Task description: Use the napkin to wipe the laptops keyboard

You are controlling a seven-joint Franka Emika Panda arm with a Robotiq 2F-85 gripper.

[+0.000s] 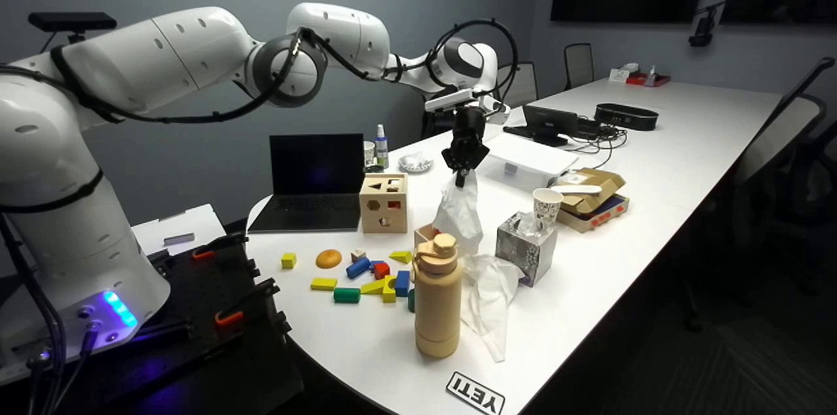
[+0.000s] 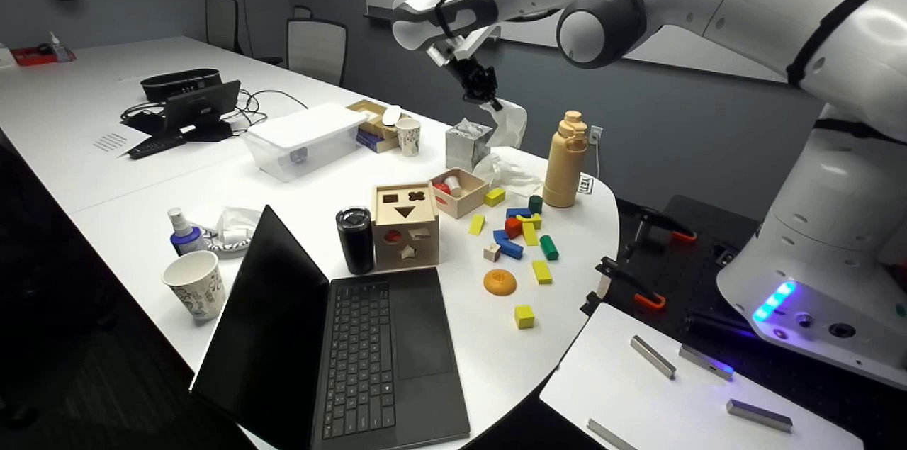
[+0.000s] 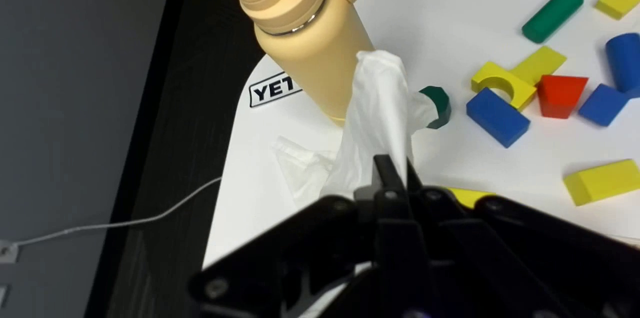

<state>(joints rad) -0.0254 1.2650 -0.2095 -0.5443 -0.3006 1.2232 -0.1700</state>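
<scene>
My gripper (image 1: 461, 178) is shut on a white napkin (image 1: 460, 211), which hangs below the fingertips. In an exterior view the gripper (image 2: 496, 105) and napkin (image 2: 513, 127) are above the table near the tissue box. In the wrist view the fingertips (image 3: 400, 170) pinch the napkin (image 3: 377, 112), and part of it sticks up past them. Another crumpled white napkin (image 1: 489, 297) lies on the table below. The laptop (image 1: 317, 166) stands open, away from the gripper. Its keyboard (image 2: 359, 358) is dark and shows plainly in an exterior view; the wrist view does not show it.
A tan bottle (image 2: 565, 165) stands near the lying napkin. The tissue box (image 2: 468, 147), an open wooden box (image 2: 462, 205) and scattered blocks (image 2: 522, 227) are close by. The wooden shape cube (image 2: 405, 228) and a black tumbler (image 2: 356, 241) stand beside the laptop.
</scene>
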